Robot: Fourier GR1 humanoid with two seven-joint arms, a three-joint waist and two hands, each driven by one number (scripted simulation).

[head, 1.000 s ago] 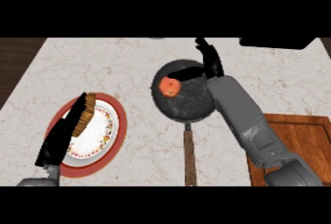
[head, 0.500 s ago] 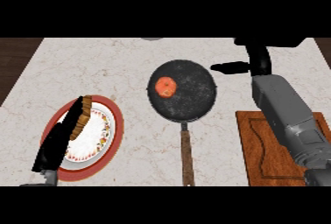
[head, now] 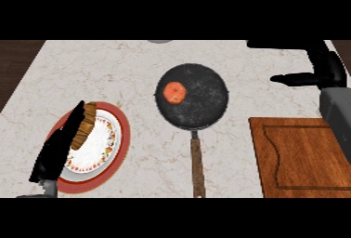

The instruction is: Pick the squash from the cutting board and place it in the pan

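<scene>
My right robot hand (head: pixel 322 69) is hovering over the far right part of the table (head: pixel 137 65), fingers straight and spread, holding nothing. The squash (head: pixel 175 92) is lying in the pan (head: pixel 198 104), well to the left of this hand and slightly nearer to me, toward the pan's left side. The pan's wooden handle (head: pixel 197 167) is pointing back toward me. The cutting board (head: pixel 302 158) is sitting on my side of the right hand, partly under my grey forearm (head: pixel 337 111). My left robot hand (head: pixel 58 148) is resting open at the lower left, fingers straight, lying over the rim of a patterned plate (head: pixel 103 144); a brown food item (head: pixel 85 125) is lying on the plate just beside those fingers. No writing or labels are readable on anything.
</scene>
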